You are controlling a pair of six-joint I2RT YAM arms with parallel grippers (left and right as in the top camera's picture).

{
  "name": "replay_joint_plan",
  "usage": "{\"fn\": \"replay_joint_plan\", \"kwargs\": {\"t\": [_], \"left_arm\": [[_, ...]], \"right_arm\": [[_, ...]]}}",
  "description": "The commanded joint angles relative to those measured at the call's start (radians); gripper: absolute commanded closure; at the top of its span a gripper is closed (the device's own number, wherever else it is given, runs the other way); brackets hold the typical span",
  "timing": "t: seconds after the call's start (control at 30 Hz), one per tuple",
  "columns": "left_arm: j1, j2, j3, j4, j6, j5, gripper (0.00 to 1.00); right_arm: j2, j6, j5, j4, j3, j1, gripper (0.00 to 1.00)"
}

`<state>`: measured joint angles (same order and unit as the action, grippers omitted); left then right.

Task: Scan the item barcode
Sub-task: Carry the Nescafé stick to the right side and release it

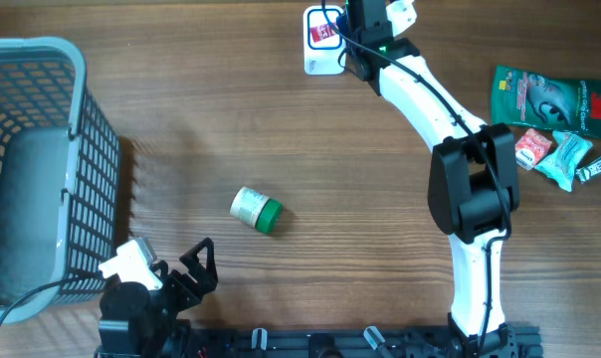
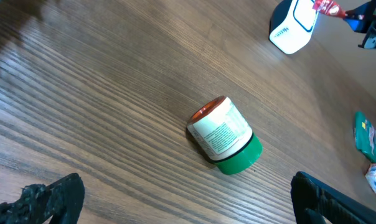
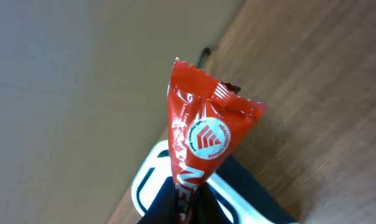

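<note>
Right pincer [image 1: 344,36] is squeezed tight shut on a shiny red snack packet [image 1: 325,30]. It holds the packet by its bottom end, so the crinkly top edge sticks out past the black fingers [image 3: 166,208]. The packet has a round white badge on it and some white letters lower down.

This is the thing to be scanned, and it is at the far side of the brown wooden table [image 1: 281,129], a bit right of the middle. From above, the packet hangs over a small white scanner with a dark blue outline on its face [image 1: 320,64]. The scanner stands on the table near the far edge. I cannot tell if the packet touches it. The barcode cannot be seen on the side that shows.

Left pincer [image 1: 186,273] is wide open and holds nothing. It sits at the near edge of the table on the left, just beside a big grey plastic basket with mesh walls [image 1: 32,46].

A small white jar with a green lid [image 1: 256,210] lies on its side in the middle of the table. It is a little way out in front of the open pincer and nothing touches it. Its green lid points to the near right.

On the right side of the table lies a little heap of other shop things. There is a flat green pouch [image 1: 539,94], a small red and white packet [image 1: 532,149], some light blue packets [image 1: 569,157] and a thin tube [image 1: 597,167].
</note>
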<state>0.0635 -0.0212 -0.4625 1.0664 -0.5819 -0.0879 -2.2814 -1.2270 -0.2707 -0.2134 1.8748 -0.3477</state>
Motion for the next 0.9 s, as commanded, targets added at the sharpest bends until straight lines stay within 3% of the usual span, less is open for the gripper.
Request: {"fn": "replay_joint_plan", "kwargs": {"t": [0.0, 0.13, 0.37, 0.43, 0.5, 0.53, 0.6, 0.67, 0.7, 0.73, 0.77, 0.87], "left_arm": [[-0.006, 0.002, 0.005, -0.003, -0.002, -0.005, 0.0], [-0.006, 0.002, 0.005, -0.003, -0.002, -0.005, 0.0], [-0.006, 0.002, 0.005, -0.003, -0.002, -0.005, 0.0], [-0.006, 0.002, 0.005, -0.003, -0.002, -0.005, 0.0], [-0.006, 0.002, 0.005, -0.003, -0.002, -0.005, 0.0], [-0.006, 0.002, 0.005, -0.003, -0.002, -0.005, 0.0], [-0.006, 0.002, 0.005, -0.003, -0.002, -0.005, 0.0], [-0.006, 0.002, 0.005, -0.003, -0.002, -0.005, 0.0], [-0.006, 0.002, 0.005, -0.003, -0.002, -0.005, 0.0], [-0.006, 0.002, 0.005, -0.003, -0.002, -0.005, 0.0], [-0.006, 0.002, 0.005, -0.003, -0.002, -0.005, 0.0], [-0.006, 0.002, 0.005, -0.003, -0.002, -0.005, 0.0]], "right_arm": [[-0.061, 0.064, 0.039, 0.078, 0.026, 0.002, 0.95], [-0.049, 0.105, 0.022, -0.011, 0.028, 0.011, 0.95], [0.134, 0.109, 0.104, -0.568, 0.046, 0.198, 0.95], [0.127, 0.238, 0.109, -0.757, 0.039, 0.297, 0.96], [0.127, 0.396, 0.084, -0.783, 0.009, 0.354, 0.95], [0.127, 0.496, 0.061, -0.783, -0.005, 0.385, 0.89], [0.127, 0.742, 0.032, -0.775, -0.031, 0.46, 0.66], [0.127, 0.808, 0.015, -0.785, -0.033, 0.515, 0.63], [0.127, 0.807, 0.021, -0.785, -0.033, 0.546, 0.53], [0.13, 0.809, 0.044, -0.788, -0.028, 0.566, 0.3], [0.134, 0.809, 0.07, -0.8, -0.02, 0.581, 0.15], [0.182, 0.809, 0.269, -0.864, 0.005, 0.585, 0.12]]}}
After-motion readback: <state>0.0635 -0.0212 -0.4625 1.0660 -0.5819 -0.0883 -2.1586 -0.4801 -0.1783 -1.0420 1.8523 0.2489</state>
